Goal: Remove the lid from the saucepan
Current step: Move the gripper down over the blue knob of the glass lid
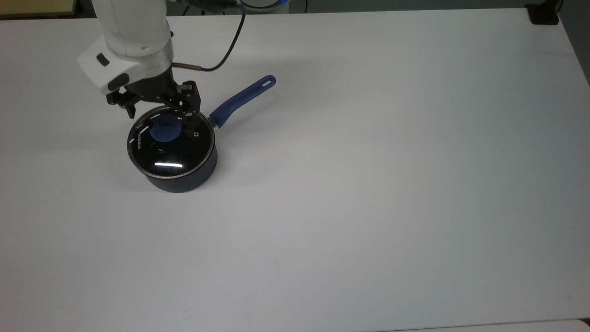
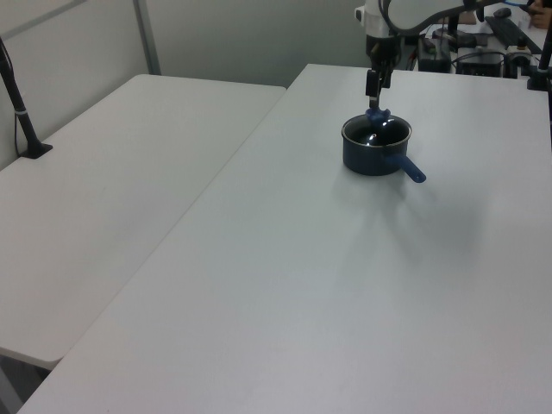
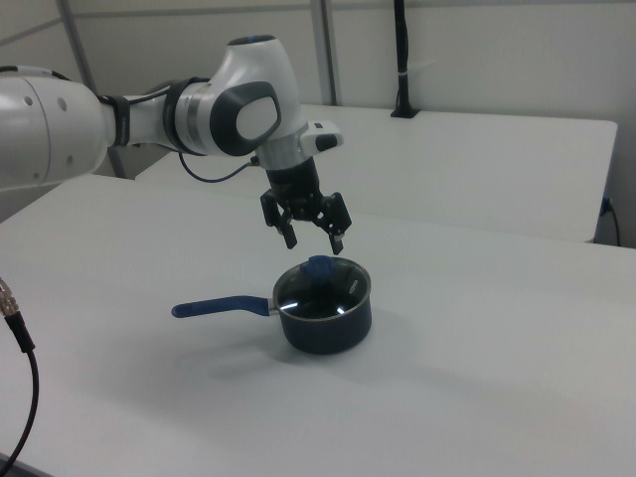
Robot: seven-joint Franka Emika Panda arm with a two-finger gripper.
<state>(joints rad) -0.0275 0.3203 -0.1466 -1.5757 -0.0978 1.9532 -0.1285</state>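
1. One arm at work; its gripper (image 3: 313, 239) hangs above the saucepan (image 3: 324, 308), fingers spread wide and holding nothing.
2. Saucepan sits on the white table (image 1: 368, 184), toward the top view's left and upper half. Its long blue handle (image 1: 243, 99) points toward the top view's upper right.
3. Lid (image 1: 171, 143) is seated on the saucepan, metal rim flush all round as far as can be judged. Blue knob (image 1: 165, 128) is in place at the lid's centre; white lettering sits near the rim on the top view's left.
4. In the top view, the gripper (image 1: 159, 109) overlaps the far edge of the lid, one finger to each side of the knob's line. In the right view there is a clear gap between fingertips and knob (image 3: 320, 266), so no contact yet.
5. In the left view, the gripper (image 2: 373, 90) is directly over the knob (image 2: 377, 114), close above it.
6. Step in hand, by my reading: approach and alignment over the knob, before any grasp. Lid removal not begun.
7. Next move calls for: centring the open fingers about the knob, descending until they bracket it, closing firmly, then lifting straight up.
8. Risks: glass lid is heavy for a small knob grip, so a shallow pinch may slip. An off-centre close could tilt the lid or nudge the pan.
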